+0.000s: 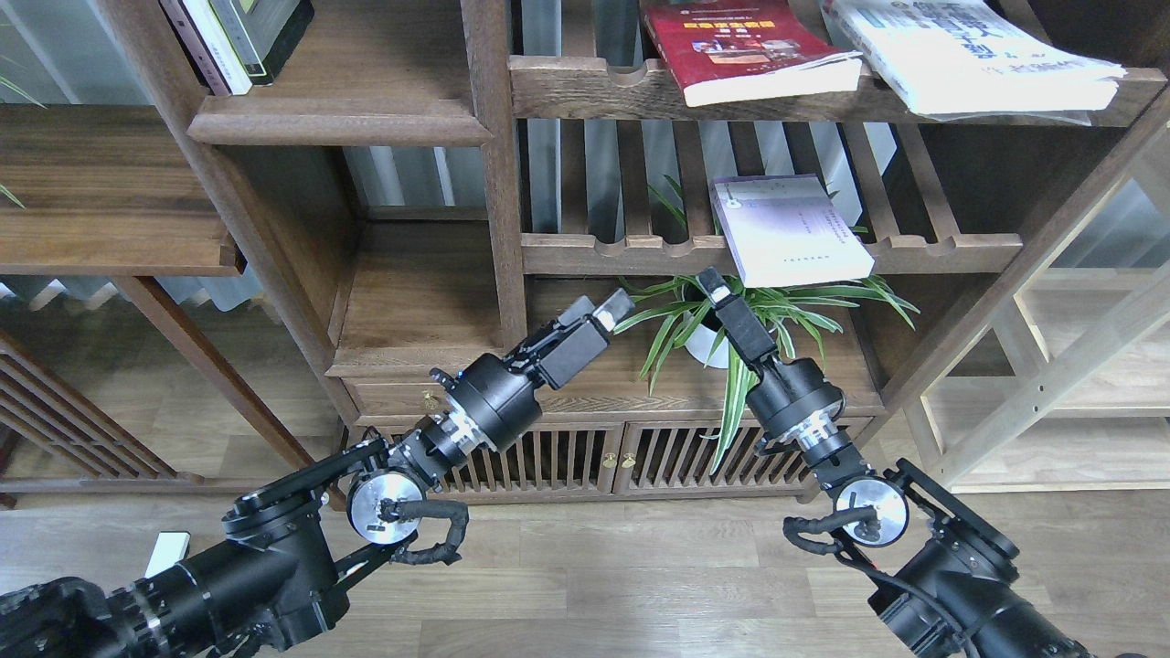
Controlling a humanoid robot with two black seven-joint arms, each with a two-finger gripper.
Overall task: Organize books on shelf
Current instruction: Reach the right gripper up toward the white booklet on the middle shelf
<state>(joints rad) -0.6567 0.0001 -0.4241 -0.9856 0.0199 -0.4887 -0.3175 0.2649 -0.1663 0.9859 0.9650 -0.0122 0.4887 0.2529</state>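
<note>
Dark wooden shelving stands on pale plank floor. Three loose books lie on slatted racks: a red book [745, 46] and white book [969, 50] above, a lavender book [788, 230] below. Left pincer [611, 311] and right pincer [716, 285]: spread unclear.

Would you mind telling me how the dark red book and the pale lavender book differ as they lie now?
The dark red book lies on the upper slatted rack; the pale lavender book lies on the rack below. The red one looks thicker, the lavender one thin. The right hand is close beneath the lavender book, far from the red. Both overhang their front rails.
</note>
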